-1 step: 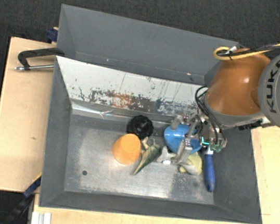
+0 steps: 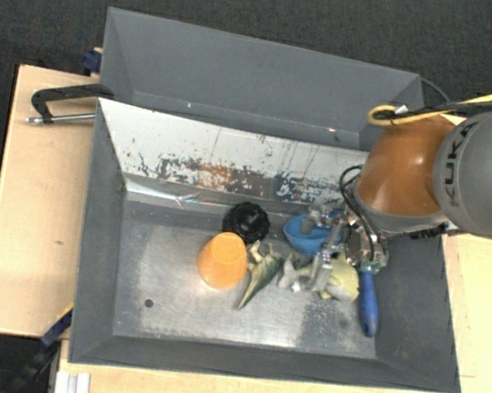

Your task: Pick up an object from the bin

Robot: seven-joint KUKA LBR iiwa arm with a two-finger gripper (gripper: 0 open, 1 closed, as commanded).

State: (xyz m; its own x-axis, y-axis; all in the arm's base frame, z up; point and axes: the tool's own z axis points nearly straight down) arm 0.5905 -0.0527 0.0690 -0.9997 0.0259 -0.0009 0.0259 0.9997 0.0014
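Pincer (image 2: pixel 340 257) beside one pale lump (image 2: pixel 341 283), state unclear, one orange cup (image 2: pixel 222 261), one black ring (image 2: pixel 247 221)

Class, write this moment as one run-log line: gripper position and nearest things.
gripper: low at right of bin | nearest: blue bowl, pale lump, blue stick | apart: orange cup, black disc

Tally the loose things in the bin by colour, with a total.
Orange: 1, cup
Black: 1, round thing
Blue: 2, dish and stick
Green: 1, pointed thing
Pale yellow: 1, lump
Total: 6
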